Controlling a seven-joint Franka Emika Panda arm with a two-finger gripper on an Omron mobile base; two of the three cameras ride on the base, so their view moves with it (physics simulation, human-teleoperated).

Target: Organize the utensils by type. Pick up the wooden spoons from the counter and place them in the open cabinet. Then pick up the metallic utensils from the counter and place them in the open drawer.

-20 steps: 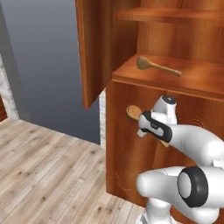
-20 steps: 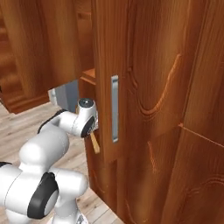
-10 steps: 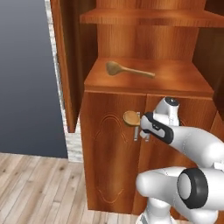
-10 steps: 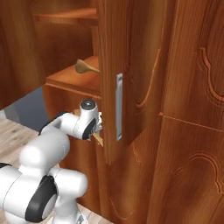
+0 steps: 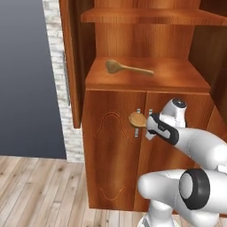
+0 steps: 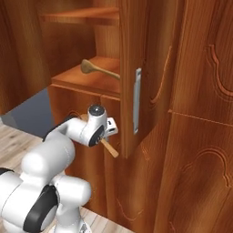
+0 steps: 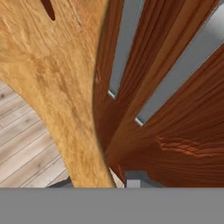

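**Second wooden spoon carried toward the cabinet**

The hand [image 5: 146,128] pinches a wooden spoon [image 5: 137,119] by its handle, low before the lower doors [image 5: 115,150]. Its bowl points left and handle right, roughly level. Next it likely needs lifting onto the shelf [image 5: 177,77], beside the spoon already there [image 5: 126,68], which lies bowl-left

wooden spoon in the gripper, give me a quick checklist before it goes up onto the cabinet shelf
1. Held wooden spoon in the gripper: ok, bowl and handle stick out either side.
2. Grip firmness: cannot tell, fingertips hidden.
3. Open cabinet shelf has free space: ok, bare wood right of the shelved spoon.
4. Spoon height: not ok, it sits below the shelf, before the lower doors.
5. Clearance from the door handles: ok, spoon bowl is in front of them with a gap between.
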